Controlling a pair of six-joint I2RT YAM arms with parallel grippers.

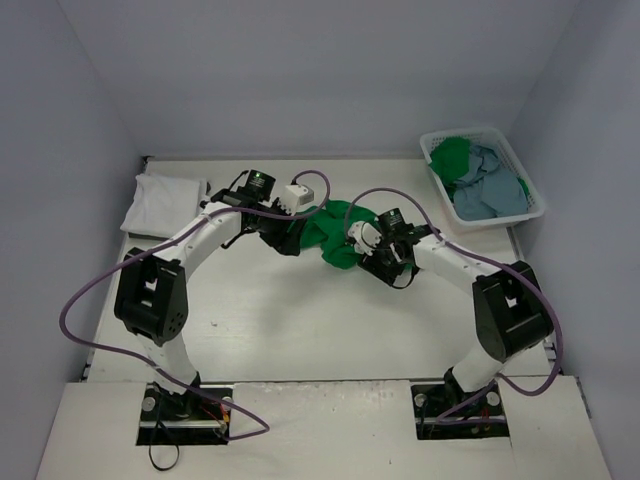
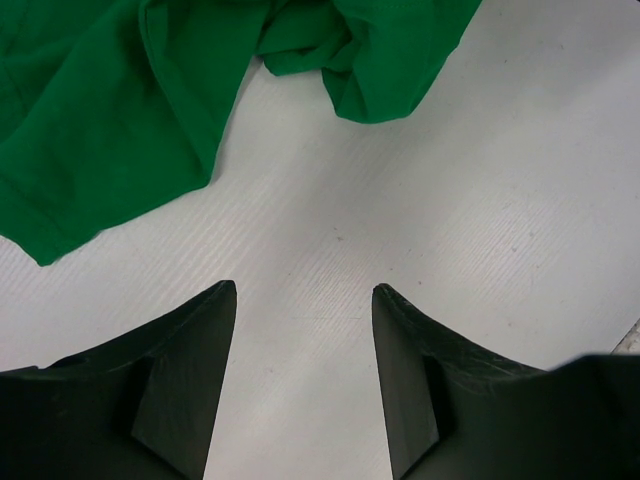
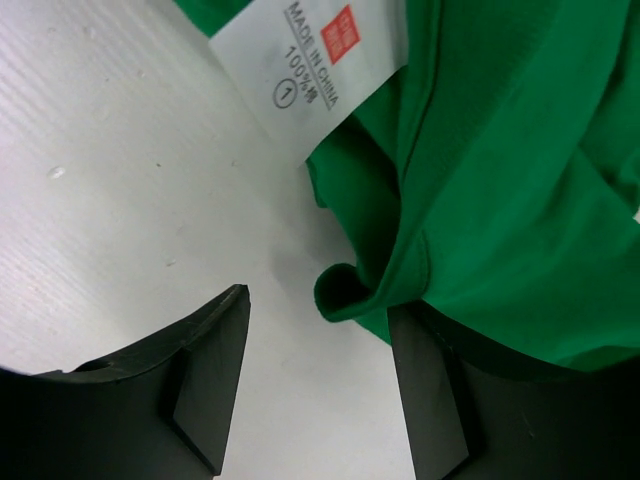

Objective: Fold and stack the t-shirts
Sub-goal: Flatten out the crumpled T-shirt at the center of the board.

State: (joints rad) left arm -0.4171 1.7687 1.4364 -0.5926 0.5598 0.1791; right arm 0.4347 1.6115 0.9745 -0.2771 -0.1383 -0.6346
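A bright green t-shirt (image 1: 335, 230) lies crumpled in the middle of the table, between my two grippers. My left gripper (image 1: 284, 240) is at the shirt's left edge. In the left wrist view it (image 2: 303, 290) stands open over bare table, with the green cloth (image 2: 120, 110) just beyond its fingertips. My right gripper (image 1: 360, 243) is at the shirt's right side. In the right wrist view it (image 3: 318, 300) is open, and a rolled hem of the green t-shirt (image 3: 500, 180) drapes over its right finger. The shirt's white label (image 3: 310, 60) shows. A folded white t-shirt (image 1: 165, 203) lies at the back left.
A white slotted basket (image 1: 470, 131) stands at the back right and holds another green shirt (image 1: 452, 155) and a blue-grey shirt (image 1: 490, 190). White walls close in the table on three sides. Purple cables loop off both arms.
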